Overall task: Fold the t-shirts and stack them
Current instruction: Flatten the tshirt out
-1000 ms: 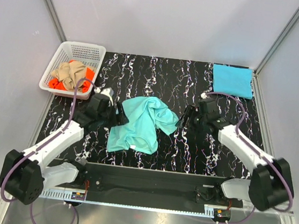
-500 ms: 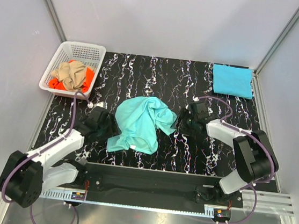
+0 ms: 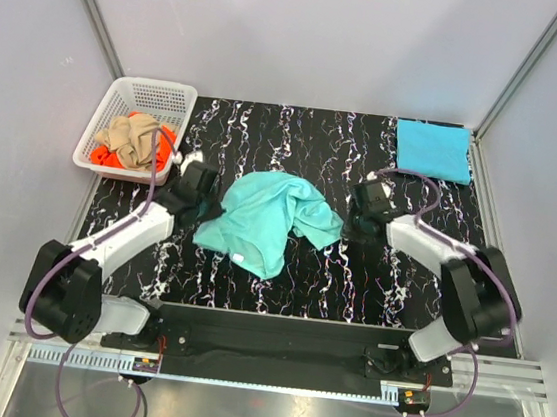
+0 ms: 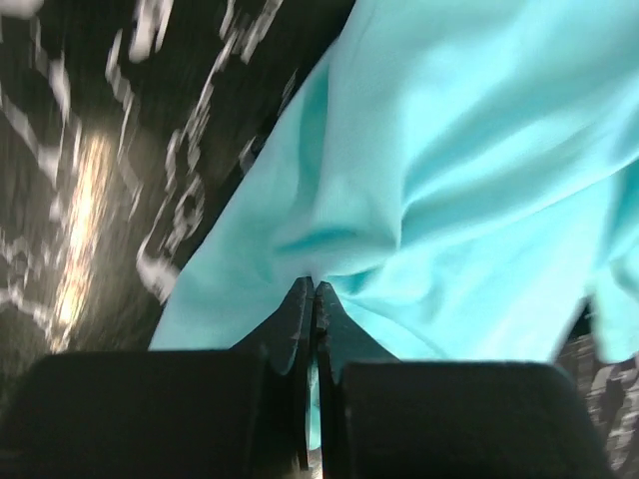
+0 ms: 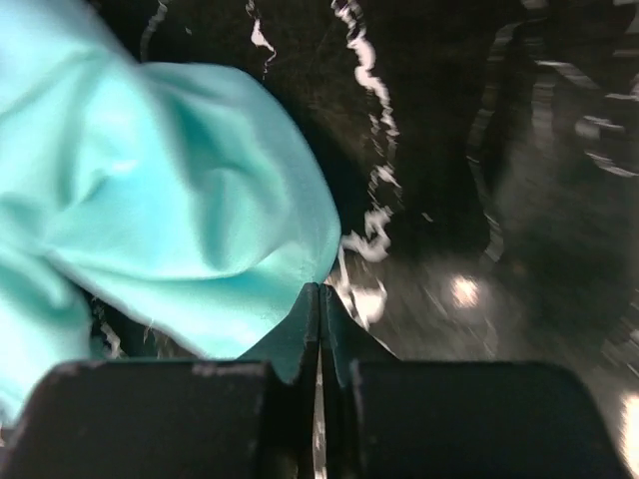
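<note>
Jaws clenched: left gripper (image 4: 315, 287) and right gripper (image 5: 319, 289) each pinch the mint-teal t-shirt (image 3: 267, 217). I reckon I'm spreading it; next, open the right gripper.

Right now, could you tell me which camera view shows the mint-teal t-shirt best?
Top external: only there does the whole crumpled mint-teal t-shirt show. Left wrist shows only folds at the left pincer; right wrist, one edge at the right pincer.

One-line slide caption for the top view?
Mid-table, left gripper and right gripper shut on opposite edges of the crumpled mint-teal t-shirt; folded sky-blue t-shirt far right, white basket far left.
</note>
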Robot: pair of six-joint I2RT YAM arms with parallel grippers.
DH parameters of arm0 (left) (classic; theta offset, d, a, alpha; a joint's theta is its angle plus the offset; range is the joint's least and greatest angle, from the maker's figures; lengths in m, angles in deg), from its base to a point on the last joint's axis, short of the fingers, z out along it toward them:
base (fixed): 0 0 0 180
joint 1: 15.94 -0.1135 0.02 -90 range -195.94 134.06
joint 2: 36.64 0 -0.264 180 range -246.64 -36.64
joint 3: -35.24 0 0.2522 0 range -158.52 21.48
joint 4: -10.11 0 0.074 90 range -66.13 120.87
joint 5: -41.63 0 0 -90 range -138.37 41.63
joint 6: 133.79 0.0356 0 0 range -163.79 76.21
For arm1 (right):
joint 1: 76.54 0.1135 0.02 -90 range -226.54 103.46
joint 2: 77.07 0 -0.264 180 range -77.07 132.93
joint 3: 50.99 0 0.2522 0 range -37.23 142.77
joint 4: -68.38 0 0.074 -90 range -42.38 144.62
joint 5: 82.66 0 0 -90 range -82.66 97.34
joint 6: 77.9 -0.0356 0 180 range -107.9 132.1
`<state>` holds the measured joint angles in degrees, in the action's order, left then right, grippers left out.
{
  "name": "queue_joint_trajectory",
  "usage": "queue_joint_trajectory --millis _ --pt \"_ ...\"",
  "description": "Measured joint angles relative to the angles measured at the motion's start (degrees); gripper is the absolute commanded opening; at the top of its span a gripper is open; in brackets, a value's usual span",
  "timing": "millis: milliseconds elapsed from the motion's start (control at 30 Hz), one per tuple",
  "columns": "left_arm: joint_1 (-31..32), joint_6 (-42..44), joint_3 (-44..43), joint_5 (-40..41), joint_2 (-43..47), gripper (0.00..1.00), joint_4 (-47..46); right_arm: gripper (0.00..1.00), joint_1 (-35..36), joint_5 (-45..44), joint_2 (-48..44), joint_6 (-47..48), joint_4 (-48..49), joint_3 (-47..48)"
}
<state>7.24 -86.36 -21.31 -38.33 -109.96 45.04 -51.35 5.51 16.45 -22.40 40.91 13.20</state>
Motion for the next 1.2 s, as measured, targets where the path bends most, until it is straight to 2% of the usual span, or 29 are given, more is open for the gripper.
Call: queue_joint_trajectory --millis 133,300,467,567,733,1000,1200 --pt "-1.16 2.10 -10.86 0.81 -4.24 0.00 1.11 0.00 0.00 -5.81 -13.46 1.27 -10.25 1.75" --pt "-5.25 6.34 -30.95 0.26 -17.88 0.00 5.29 0.00 0.00 -11.08 -33.81 1.27 -18.53 7.26" --pt "-6.99 11.93 -47.10 0.70 -31.19 0.00 12.59 0.00 0.00 -11.30 -41.66 1.20 -24.44 7.78" --pt "-6.95 14.43 -48.61 1.09 -32.89 0.00 16.61 0.00 0.00 -10.75 -42.40 1.14 -27.21 6.75" --pt "-6.54 17.20 -47.43 1.68 -26.43 0.00 20.74 0.00 0.00 -11.04 -44.72 1.73 -32.46 8.57" --pt "-5.05 19.15 -48.54 1.01 0.90 0.00 22.03 0.00 0.00 -13.92 -50.58 3.87 -37.44 25.11" --pt "-5.11 19.54 -51.76 -1.09 10.73 0.00 23.15 0.00 0.00 -17.59 -56.08 4.07 -41.27 35.93"
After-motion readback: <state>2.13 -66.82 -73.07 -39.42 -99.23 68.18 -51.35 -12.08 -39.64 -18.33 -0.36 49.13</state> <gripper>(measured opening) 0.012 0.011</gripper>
